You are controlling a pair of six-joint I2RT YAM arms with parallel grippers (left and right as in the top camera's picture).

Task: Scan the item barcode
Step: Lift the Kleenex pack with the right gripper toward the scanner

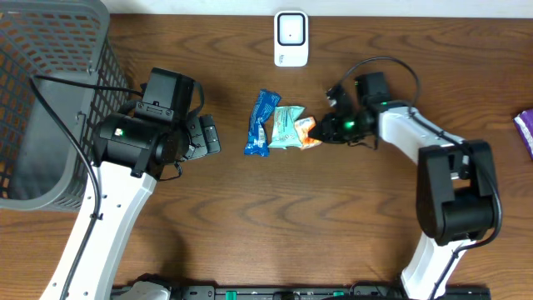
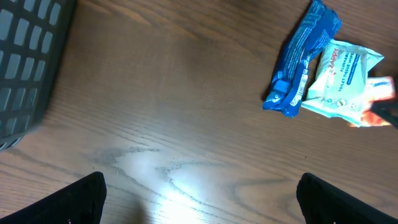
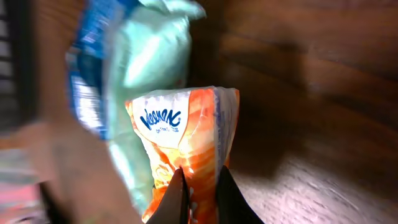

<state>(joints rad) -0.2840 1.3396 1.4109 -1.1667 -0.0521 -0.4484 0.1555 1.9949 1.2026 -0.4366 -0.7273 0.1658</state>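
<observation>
Three packets lie together mid-table: a blue packet (image 1: 261,122), a pale teal wipes packet (image 1: 286,127) and an orange-and-white packet (image 1: 307,132). My right gripper (image 1: 326,132) is shut on the orange packet (image 3: 186,134), pinching its near end between the fingers (image 3: 233,199). The white barcode scanner (image 1: 291,37) stands at the table's far edge. My left gripper (image 1: 208,136) is open, left of the blue packet, with nothing between its fingertips (image 2: 78,199). Its wrist view shows the blue packet (image 2: 301,59) and teal packet (image 2: 342,78) at upper right.
A grey plastic basket (image 1: 46,100) fills the left side of the table. A purple packet (image 1: 525,129) lies at the right edge. Bare wood (image 1: 283,217) stretches in front of the packets.
</observation>
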